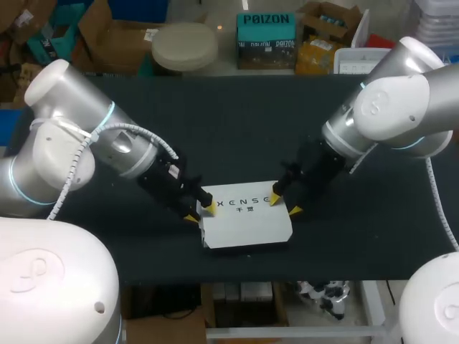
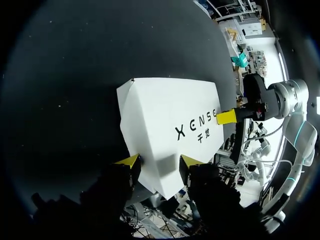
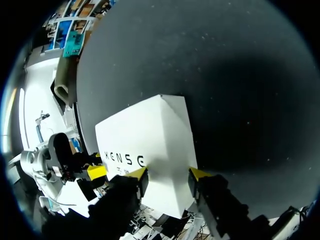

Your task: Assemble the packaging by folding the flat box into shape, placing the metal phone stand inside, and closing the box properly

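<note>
A white box (image 1: 247,222) with dark lettering on top lies folded into shape, lid down, near the front middle of the black table (image 1: 215,129). My left gripper (image 1: 200,211) holds its left end; in the left wrist view the box (image 2: 165,125) sits between both yellow tips, gripper (image 2: 159,161) shut on it. My right gripper (image 1: 285,205) holds the opposite end, shut on the box (image 3: 150,140) in the right wrist view (image 3: 168,174). No metal phone stand shows in any view.
Bare black table surface stretches behind and to both sides of the box. The table's front edge (image 1: 244,276) runs just below the box.
</note>
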Motion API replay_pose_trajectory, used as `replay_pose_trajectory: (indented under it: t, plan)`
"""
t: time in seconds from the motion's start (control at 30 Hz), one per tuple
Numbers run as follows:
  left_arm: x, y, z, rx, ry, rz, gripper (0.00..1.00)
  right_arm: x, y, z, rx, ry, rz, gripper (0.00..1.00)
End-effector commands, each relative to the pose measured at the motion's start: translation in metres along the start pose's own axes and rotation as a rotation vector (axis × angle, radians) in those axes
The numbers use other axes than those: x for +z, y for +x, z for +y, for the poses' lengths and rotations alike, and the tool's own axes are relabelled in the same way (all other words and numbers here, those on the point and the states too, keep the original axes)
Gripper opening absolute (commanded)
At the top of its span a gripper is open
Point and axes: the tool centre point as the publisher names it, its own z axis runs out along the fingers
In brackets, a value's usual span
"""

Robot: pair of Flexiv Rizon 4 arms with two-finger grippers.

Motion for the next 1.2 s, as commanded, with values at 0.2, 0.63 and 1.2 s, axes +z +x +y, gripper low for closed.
replay_pose_trajectory:
  t: [0.2,0.63,1.2]
  plan:
    - [0.002,0.003,-0.001,-0.009,-0.007,-0.044,0.55,-0.001,0.002,-0.002,-0.011,-0.007,-0.009,0.55]
    - [0.001,-0.001,0.005,-0.033,0.006,-0.148,0.52,0.000,0.002,0.000,-0.014,-0.008,-0.022,0.53]
    - [-0.007,-0.004,0.013,-0.058,0.051,-0.236,0.49,0.000,0.003,-0.001,-0.013,-0.014,-0.034,0.52]
